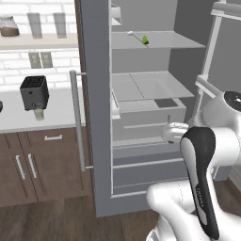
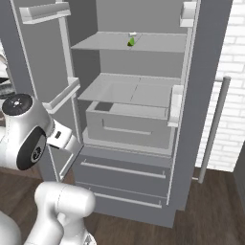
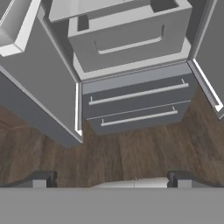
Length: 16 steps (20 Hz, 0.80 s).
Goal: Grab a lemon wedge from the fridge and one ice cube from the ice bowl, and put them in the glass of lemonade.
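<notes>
Now, with the fridge (image 1: 96, 117) open, my claw (image 3: 111, 180) gapes wide and empty; I should rise to the far upper shelf (image 2: 158, 43) and approach the lemon wedge (image 2: 130, 42) level.

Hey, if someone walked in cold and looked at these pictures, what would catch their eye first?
The fridge stands wide open, both doors swung out, its grey shelves nearly bare. One bright lemon wedge sits on the top shelf. Left of the fridge, a black toaster stands on the counter with the lemonade glass just in front of it.
</notes>
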Tool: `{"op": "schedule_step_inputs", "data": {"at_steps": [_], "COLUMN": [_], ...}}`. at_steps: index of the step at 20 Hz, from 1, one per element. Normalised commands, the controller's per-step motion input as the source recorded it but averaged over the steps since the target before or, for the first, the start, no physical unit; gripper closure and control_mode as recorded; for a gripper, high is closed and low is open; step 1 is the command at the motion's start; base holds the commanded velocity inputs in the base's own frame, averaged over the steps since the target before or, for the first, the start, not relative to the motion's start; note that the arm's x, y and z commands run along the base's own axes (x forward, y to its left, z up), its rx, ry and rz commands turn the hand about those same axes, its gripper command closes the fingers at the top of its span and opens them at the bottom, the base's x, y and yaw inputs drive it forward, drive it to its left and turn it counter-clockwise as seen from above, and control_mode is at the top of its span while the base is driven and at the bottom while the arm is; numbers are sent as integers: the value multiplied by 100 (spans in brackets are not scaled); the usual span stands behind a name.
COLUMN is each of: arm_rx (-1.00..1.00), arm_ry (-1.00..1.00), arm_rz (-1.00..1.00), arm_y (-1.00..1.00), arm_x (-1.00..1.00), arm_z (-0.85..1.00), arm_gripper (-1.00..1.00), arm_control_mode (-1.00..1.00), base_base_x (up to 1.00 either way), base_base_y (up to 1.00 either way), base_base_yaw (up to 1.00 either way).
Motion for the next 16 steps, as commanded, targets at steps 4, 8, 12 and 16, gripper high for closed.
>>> {"op": "schedule_step_inputs", "data": {"at_steps": [4,8,12,16], "arm_rx": [0,0,0,0], "arm_ry": [0,0,0,0], "arm_rz": [0,0,0,0], "arm_y": [0,0,0,0], "arm_x": [0,0,0,0], "arm_z": [0,0,0,0], "arm_gripper": [-100,-100,-100,-100], "arm_control_mode": [-100,-100,100,100], "base_base_x": [0,0,0,16], "base_base_y": [0,0,-6,-33], "base_base_yaw": [0,0,0,0]}}
